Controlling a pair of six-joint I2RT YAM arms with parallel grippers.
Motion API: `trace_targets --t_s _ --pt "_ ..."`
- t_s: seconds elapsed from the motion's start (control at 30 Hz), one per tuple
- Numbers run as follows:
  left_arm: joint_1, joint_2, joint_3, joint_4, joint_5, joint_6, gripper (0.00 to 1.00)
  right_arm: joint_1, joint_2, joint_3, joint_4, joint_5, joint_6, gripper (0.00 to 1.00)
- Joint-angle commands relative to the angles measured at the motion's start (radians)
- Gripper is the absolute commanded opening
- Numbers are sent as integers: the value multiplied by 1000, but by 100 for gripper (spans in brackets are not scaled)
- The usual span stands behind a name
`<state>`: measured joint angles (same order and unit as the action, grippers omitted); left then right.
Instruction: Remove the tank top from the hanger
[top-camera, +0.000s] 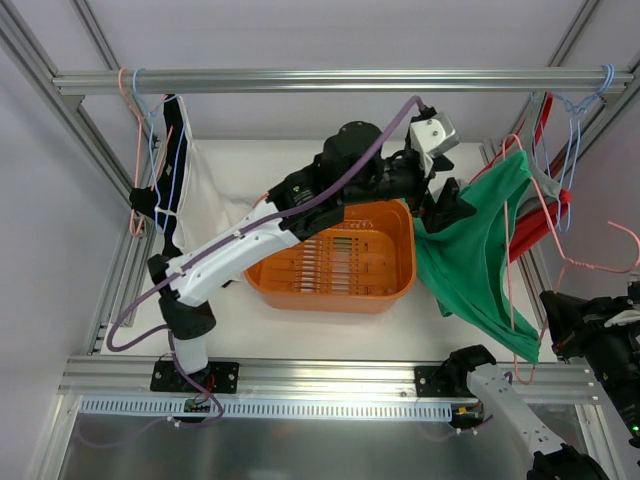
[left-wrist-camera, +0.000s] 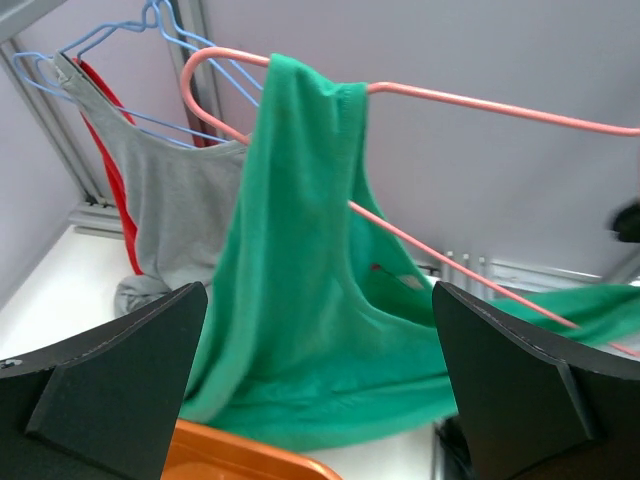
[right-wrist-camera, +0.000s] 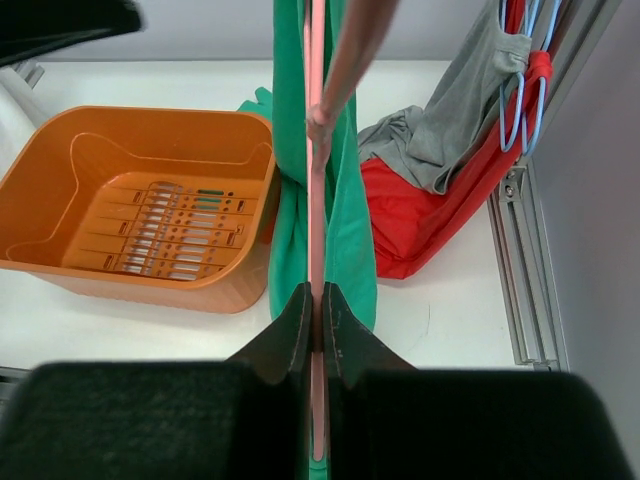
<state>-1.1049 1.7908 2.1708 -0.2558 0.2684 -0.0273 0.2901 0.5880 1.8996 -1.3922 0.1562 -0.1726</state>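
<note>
While the right gripper (right-wrist-camera: 316, 300) clamps the wire of the pink hanger (right-wrist-camera: 316, 150), the green tank top (top-camera: 480, 240) hangs draped over that hanger, above the worktop (top-camera: 350, 330) and just beside an orange basket (top-camera: 300, 290). Left gripper (left-wrist-camera: 318, 290): spread wide, facing the tank top, holding nothing.

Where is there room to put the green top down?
The orange basket looks empty inside. The table is bare between the basket and the near rail. The right back corner is crowded: the gray top and red top hang there, beside the green tank top.
</note>
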Motion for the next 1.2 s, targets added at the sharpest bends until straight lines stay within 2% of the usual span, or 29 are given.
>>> trace_targets --t_s 0.0,0.13,0.27,0.43,0.5,0.53,0.57,0.67,0.7,0.77,0.8,0.83,0.97,1.17 --pt "2 77 86 84 -24 78 99 14 21 16 -74 19 5 0" --pt "2 122 104 141 -52 84 95 15 45 30 -73 -12 10 0" --pt "2 154 106 208 -37 83 85 15 55 29 -67 -37 16 0" --pt "2 196 130 286 -49 72 81 15 55 21 -67 -56 18 0" --pt "4 217 145 294 -49 69 74 14 58 13 -65 -73 19 0" --pt "4 226 164 296 -57 66 69 14 56 12 -65 -78 19 0" --pt "4 234 170 297 -61 66 60 14 56 7 -65 -79 19 0" --pt "5 254 182 303 -72 64 48 14 52 6 -67 -80 19 0" --pt "5 257 181 303 -72 67 36 15 49 6 -67 -81 19 0" --pt "7 260 181 305 -80 64 21 15 49 0 -67 -80 19 0" --pt "7 257 181 303 -84 64 8 15 47 -10 -67 -75 19 0" --pt "7 256 175 303 -89 63 0 15 44 -17 -67 -70 18 0" --pt "7 239 155 305 -150 52 0 14 38 -62 -67 -58 15 0" --pt "20 255 181 313 -484 -43 0 14 -40 -252 -71 -93 38 1"
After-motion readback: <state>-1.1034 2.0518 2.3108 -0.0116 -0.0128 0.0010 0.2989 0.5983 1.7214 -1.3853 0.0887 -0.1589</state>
